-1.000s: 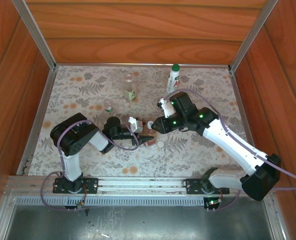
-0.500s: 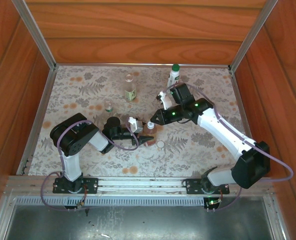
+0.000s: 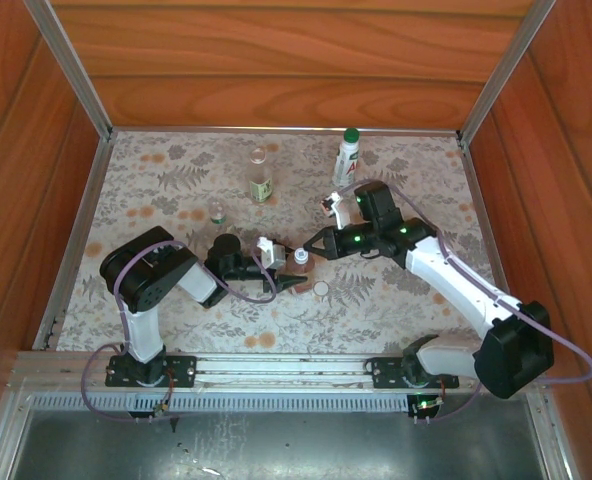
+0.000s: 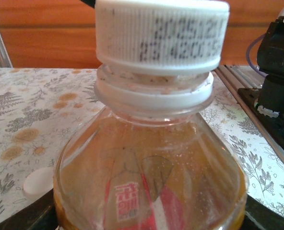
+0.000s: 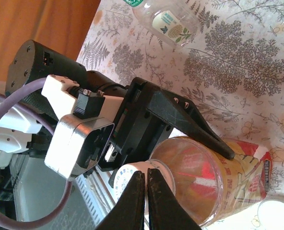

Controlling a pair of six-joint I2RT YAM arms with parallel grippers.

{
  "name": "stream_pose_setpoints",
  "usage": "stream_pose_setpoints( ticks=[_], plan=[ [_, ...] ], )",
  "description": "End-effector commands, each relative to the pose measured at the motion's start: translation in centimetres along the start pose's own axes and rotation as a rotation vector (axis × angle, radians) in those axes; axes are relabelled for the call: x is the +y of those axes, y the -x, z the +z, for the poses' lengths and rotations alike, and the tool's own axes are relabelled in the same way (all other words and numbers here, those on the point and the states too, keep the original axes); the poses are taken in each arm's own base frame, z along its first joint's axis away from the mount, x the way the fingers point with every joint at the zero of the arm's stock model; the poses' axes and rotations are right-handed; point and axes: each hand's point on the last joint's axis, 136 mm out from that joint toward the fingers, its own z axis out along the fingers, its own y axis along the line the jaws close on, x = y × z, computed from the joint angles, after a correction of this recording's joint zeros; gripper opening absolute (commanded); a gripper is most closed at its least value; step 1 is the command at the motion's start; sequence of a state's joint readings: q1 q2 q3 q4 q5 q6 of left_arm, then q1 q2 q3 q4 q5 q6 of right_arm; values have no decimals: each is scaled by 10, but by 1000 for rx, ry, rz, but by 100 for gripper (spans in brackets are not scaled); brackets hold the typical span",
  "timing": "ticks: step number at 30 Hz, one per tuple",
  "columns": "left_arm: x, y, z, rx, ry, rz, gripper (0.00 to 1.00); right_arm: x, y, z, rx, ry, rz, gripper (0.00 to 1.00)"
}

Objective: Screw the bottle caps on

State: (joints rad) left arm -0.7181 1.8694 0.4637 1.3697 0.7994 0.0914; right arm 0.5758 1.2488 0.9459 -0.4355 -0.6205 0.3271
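Note:
The amber bottle (image 4: 151, 184) with a red label stands between the fingers of my left gripper (image 3: 292, 276), which is shut on its body. A white ribbed cap (image 4: 161, 33) sits on its neck, and I cannot tell how far it is screwed down. In the right wrist view my right gripper (image 5: 143, 176) is shut with nothing between its fingers, and its tips lie over the top of that white cap (image 5: 127, 184). From above, the right gripper (image 3: 309, 250) points left at the bottle top. A loose white cap (image 3: 321, 289) lies on the table just right of the bottle.
At the back stand a white bottle with a green cap (image 3: 348, 155), a clear bottle with a green label (image 3: 261, 180) and a tiny clear bottle (image 3: 217, 212). Wooden walls enclose the floral table (image 3: 396, 300) on three sides.
The right gripper's jaws have closed fully, and its arm has shifted so the tips sit over the amber bottle's cap. The left arm and bottle have stayed put.

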Motion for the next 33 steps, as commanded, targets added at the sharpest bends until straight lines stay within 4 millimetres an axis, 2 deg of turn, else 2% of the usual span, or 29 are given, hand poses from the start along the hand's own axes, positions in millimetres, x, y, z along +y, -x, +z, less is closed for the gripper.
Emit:
stream_pose_setpoints(
  ticks=[1,6,10,14,20,26,33],
  plan=[
    [6,-12,-1,44,41,-73,62,28,-39,2,138,135,53,10],
    [6,-11,-2,44,45,-65,62,19,-37,-5,125,41,32,19],
    [4,-10,-3,44,45,-63,62,19,-35,-14,120,0,-21,33],
    [-1,-6,-6,36,30,-54,62,21,-26,-26,80,-53,-169,48],
    [-18,3,-17,41,-5,-34,62,34,-28,-36,91,-22,-585,66],
    [-38,8,-26,65,-77,-34,62,48,-34,-30,118,63,-1038,68],
    [-42,3,-28,80,-90,-26,62,59,-25,-12,180,190,-1152,61]
  ],
)
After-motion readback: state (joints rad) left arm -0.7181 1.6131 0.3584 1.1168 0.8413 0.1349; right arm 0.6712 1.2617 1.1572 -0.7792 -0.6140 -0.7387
